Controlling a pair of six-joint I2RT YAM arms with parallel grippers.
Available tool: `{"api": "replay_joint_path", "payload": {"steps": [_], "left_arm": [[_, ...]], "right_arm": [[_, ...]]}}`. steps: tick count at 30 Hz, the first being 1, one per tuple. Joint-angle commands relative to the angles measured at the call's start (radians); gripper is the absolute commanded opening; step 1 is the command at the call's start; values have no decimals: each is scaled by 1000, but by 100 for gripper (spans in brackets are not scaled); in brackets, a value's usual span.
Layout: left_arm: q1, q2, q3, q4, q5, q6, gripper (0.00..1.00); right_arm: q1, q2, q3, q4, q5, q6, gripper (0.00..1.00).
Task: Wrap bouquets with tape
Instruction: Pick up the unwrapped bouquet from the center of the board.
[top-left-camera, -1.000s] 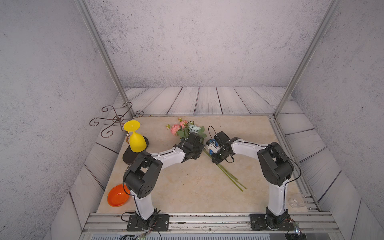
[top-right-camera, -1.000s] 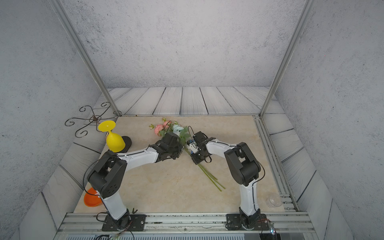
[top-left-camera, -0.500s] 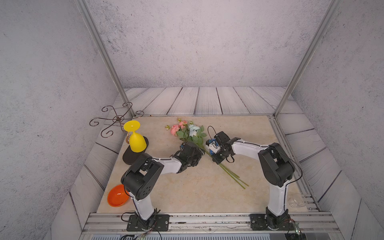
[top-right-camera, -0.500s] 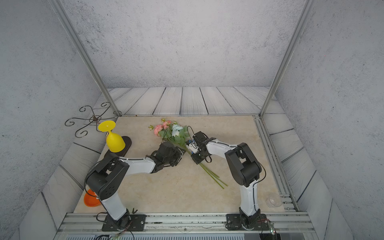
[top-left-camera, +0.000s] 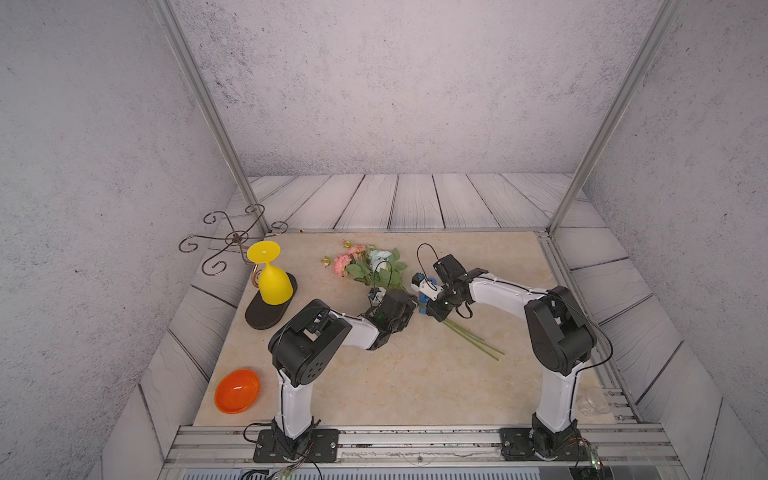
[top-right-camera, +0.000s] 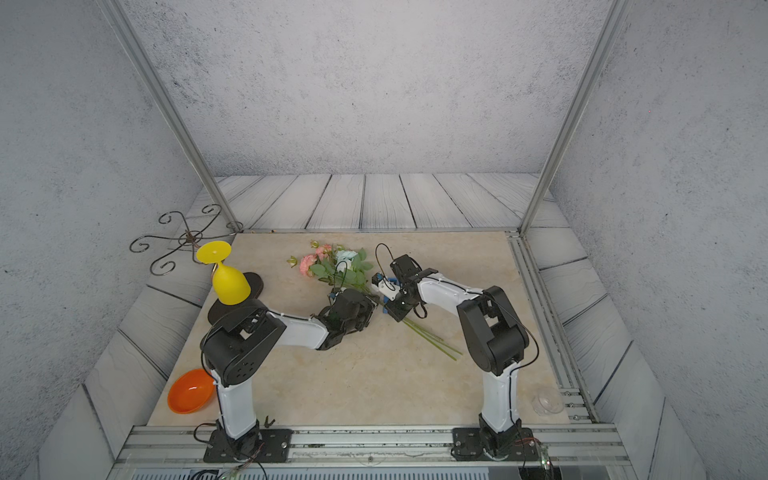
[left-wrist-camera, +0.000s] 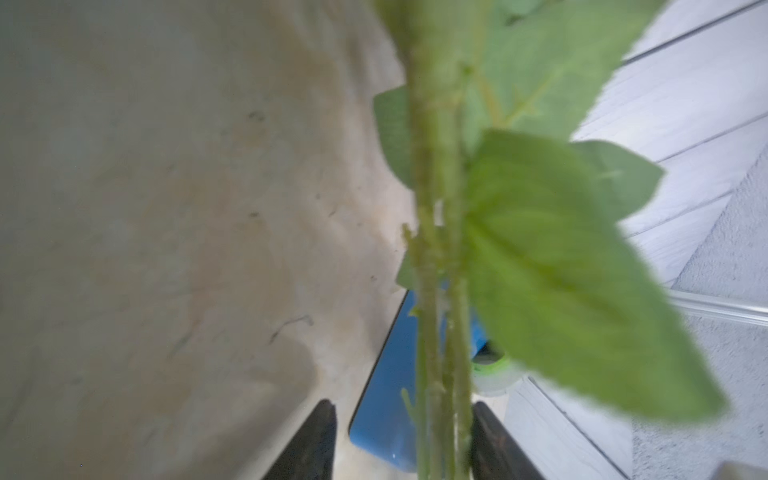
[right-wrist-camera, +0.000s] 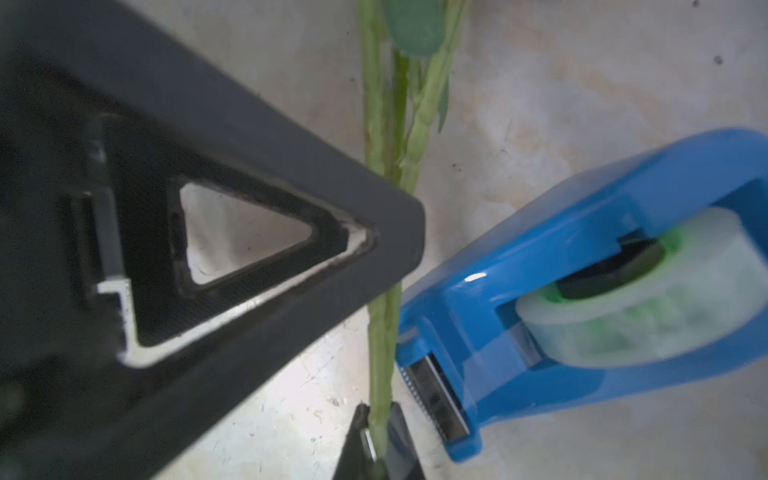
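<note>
Lying slantwise across the middle of the beige marbled counter (top-left-camera: 415, 386), the bouquet (top-left-camera: 368, 270) points its pink and pale blue fabric blooms toward 11 o'clock and its thin, knobbly green stems toward 4 o'clock. Just beside the stems sits the tape (right-wrist-camera: 648, 328), a cloudy translucent roll in a glossy blue plastic wedge with a toothed cutter. The right fingers (right-wrist-camera: 353, 457) pinch narrow on the stems; the left fingers (left-wrist-camera: 318, 444) straddle them loosely, a gap showing on one side. The left arm (top-left-camera: 357, 332) and right arm (top-left-camera: 498, 291) each fold at a raised elbow, forearms low, meeting mid-counter.
</note>
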Motion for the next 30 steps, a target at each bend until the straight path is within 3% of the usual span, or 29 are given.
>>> {"api": "replay_joint_path", "payload": {"steps": [1, 3, 8, 19, 22, 30], "left_arm": [[-13, 51, 16, 38, -56, -46, 47], [-13, 63, 21, 58, -55, -44, 44], [-20, 55, 52, 18, -44, -9, 23], [-15, 76, 52, 14, -23, -10, 25], [-14, 72, 55, -2, -22, -7, 0], [-13, 64, 64, -8, 9, -1, 0]], "right_arm": [[-4, -3, 30, -19, -27, -32, 0], [-4, -5, 26, -27, -28, -41, 0], [-3, -12, 23, -23, -41, -33, 0], [-3, -20, 6, -29, -68, -32, 0], [-3, -12, 18, -43, -67, -31, 0], [-3, -10, 11, -36, -38, -9, 0]]}}
